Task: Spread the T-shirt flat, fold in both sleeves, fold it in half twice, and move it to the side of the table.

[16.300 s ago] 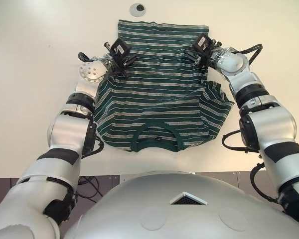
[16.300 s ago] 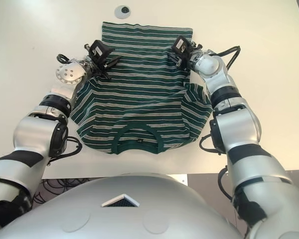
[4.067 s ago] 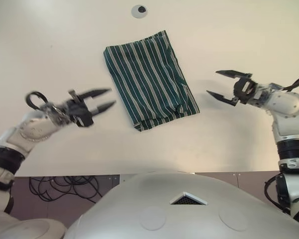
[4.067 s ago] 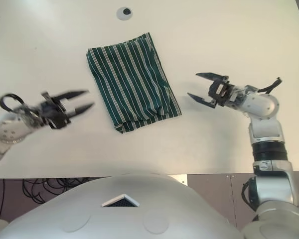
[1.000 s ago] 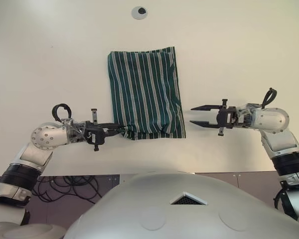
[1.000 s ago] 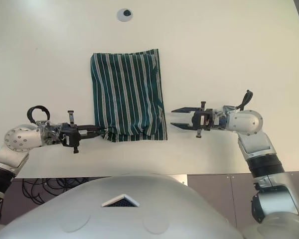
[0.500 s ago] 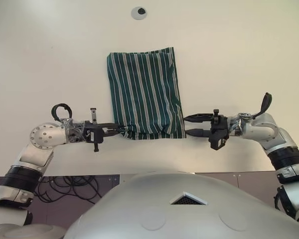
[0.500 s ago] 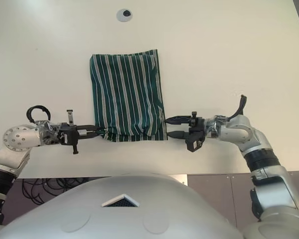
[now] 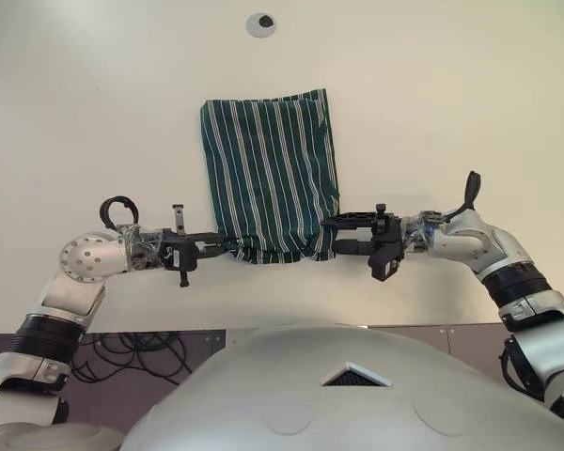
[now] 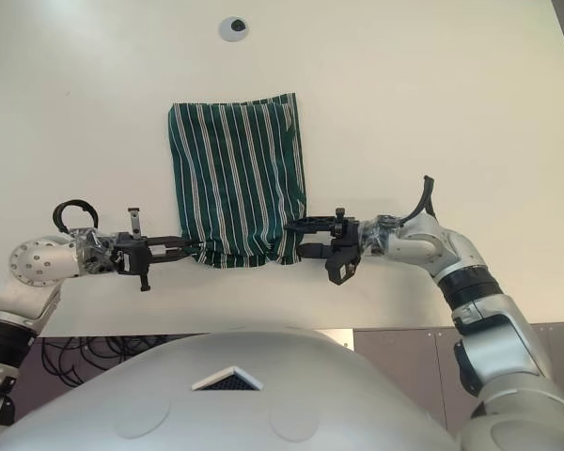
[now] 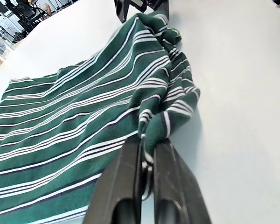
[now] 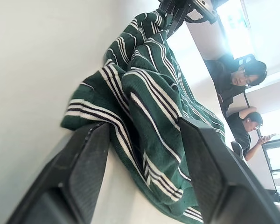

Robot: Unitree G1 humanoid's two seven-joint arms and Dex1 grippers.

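In left tool (image 9: 227, 245): T-shirt (image 9: 273, 178) corner

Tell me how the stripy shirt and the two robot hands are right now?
T-shirt: folded into a narrow rectangle, lying on the table, near corners bunched.
left gripper: shut, pinching the T-shirt's near left corner.
right gripper: open, straddling the near right corner.

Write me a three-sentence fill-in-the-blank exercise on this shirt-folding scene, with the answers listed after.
The left gripper is ____ on one near corner of the T-shirt.
The right gripper has its fingers ____ around the other near corner.
The T-shirt lies folded on the table and has ____ stripes on green.
Missing words: shut; open; white.
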